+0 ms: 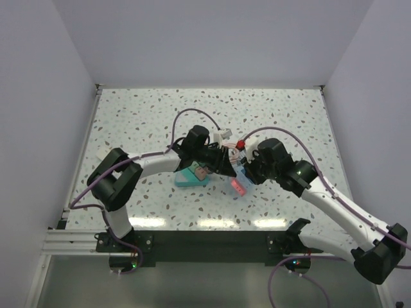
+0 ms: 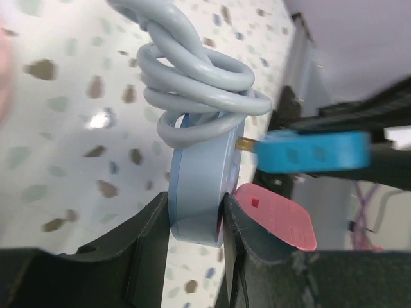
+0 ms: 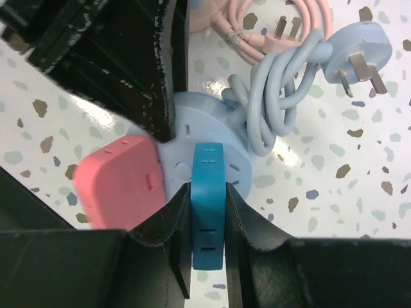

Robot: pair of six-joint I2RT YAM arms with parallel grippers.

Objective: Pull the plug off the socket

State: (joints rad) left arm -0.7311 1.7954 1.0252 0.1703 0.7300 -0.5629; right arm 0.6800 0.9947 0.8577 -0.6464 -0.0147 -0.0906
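- The right pincer (image 3: 207, 215) is clamped on the blue plug (image 3: 209, 170). One finger is on each flat side of it.
- The blue plug sits at the near edge of the round socket (image 2: 202, 167). In the left wrist view a thin brass pin (image 2: 243, 144) shows between the plug and the socket face. I cannot tell if the pin is all the way out.
- A pink plug (image 3: 119, 186) is stuck in the socket too, just beside the blue one.
- The left pincer (image 2: 196, 221) grips the socket by its rim and holds it on its edge, so its face points at the right pincer.
- The two pincers meet nose to nose over the middle of the table (image 1: 141, 115).
- A teal box (image 1: 191, 178) lies on the table just beside the left pincer.
- A pale blue cord (image 3: 279, 90) is bundled in loops right against the far side of the socket.
- The cord ends in a round plug (image 3: 359, 48) that lies on the table with its pins pointing sideways.
- Past that lies a pink cord (image 3: 250, 29), coiled up, with its own pins showing.
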